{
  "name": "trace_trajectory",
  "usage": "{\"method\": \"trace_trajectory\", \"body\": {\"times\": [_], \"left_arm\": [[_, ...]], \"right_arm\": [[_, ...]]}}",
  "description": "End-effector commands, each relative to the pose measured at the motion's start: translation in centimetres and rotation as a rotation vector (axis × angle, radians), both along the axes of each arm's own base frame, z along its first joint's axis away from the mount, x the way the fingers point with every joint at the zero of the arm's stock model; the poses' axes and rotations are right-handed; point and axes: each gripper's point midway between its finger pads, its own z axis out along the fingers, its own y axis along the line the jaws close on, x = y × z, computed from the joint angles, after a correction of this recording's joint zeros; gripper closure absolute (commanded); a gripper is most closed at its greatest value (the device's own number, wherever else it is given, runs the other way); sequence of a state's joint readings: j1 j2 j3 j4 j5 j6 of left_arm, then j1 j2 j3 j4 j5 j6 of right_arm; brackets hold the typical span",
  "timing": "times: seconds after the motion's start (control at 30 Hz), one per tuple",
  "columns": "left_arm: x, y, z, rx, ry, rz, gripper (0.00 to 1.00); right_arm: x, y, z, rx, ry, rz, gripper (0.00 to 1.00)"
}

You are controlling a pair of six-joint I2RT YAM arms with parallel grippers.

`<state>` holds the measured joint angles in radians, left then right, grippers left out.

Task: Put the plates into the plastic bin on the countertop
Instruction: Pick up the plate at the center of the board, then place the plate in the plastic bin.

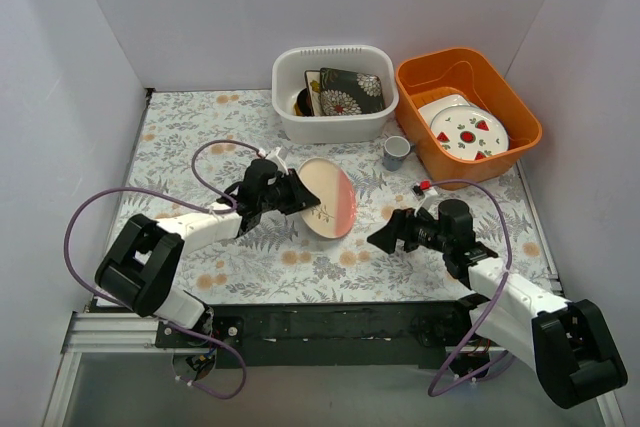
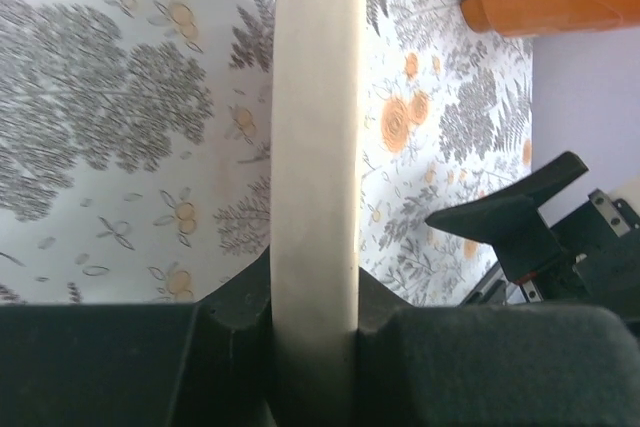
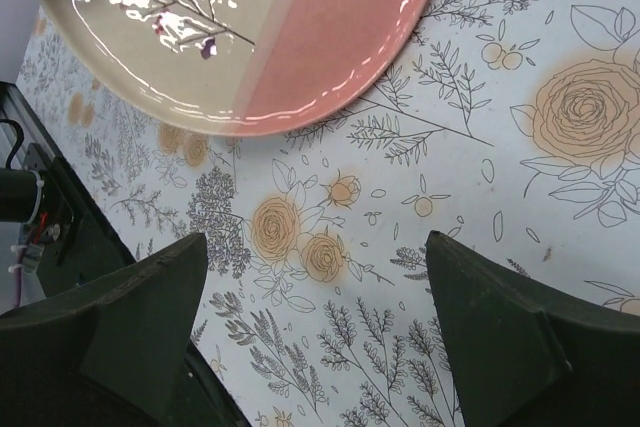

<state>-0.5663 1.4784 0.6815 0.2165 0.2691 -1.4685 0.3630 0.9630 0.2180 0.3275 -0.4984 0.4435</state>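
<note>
My left gripper (image 1: 292,194) is shut on the rim of a round pink and cream plate (image 1: 330,197) and holds it tilted on edge above the countertop (image 1: 200,137). In the left wrist view the plate's pale edge (image 2: 315,137) runs up between the jaws. The plate also shows in the right wrist view (image 3: 250,37). My right gripper (image 1: 392,233) is open and empty, right of the plate, over the countertop. The white plastic bin (image 1: 333,125) stands at the back and holds a black white-flowered square plate (image 1: 352,92) and other plates leaning inside.
An orange tub (image 1: 470,112) with white fruit-marked plates (image 1: 465,130) stands right of the bin. A small cup (image 1: 396,152) sits between the two tubs. White walls close in the left, back and right sides.
</note>
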Motion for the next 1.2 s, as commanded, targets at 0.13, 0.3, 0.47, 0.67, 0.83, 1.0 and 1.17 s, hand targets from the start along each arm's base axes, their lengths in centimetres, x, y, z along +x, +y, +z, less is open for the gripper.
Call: {"method": "trace_trajectory", "body": {"times": [0.13,0.3,0.47,0.67,0.83,1.0,1.17], "left_arm": [[4.3,1.4,7.1,-0.058,-0.171,-0.001,1.00],[5.4,2.4,11.1,-0.079,-0.235,0.007,1.00],[6.4,3.4,14.3,-0.082,-0.292,0.044,1.00],[8.6,4.1,17.9,-0.098,-0.360,0.082,1.00],[11.4,3.7,21.1,-0.126,-0.416,0.082,1.00],[14.2,3.0,23.6,-0.160,-0.452,0.066,1.00],[17.5,2.5,24.4,-0.198,-0.454,0.071,1.00]], "right_arm": [[0.0,0.4,-0.1,-0.013,-0.015,0.055,0.02],[0.1,1.2,0.1,0.009,-0.030,0.107,0.02],[0.2,2.0,-0.2,0.028,-0.006,0.163,0.02],[-0.2,2.5,-0.6,0.046,0.009,0.200,0.02],[-0.9,2.5,-1.1,0.049,0.042,0.221,0.02],[-2.0,1.9,-2.1,0.040,0.070,0.207,0.02],[-2.7,1.1,-3.2,0.006,0.104,0.174,0.02]]}}
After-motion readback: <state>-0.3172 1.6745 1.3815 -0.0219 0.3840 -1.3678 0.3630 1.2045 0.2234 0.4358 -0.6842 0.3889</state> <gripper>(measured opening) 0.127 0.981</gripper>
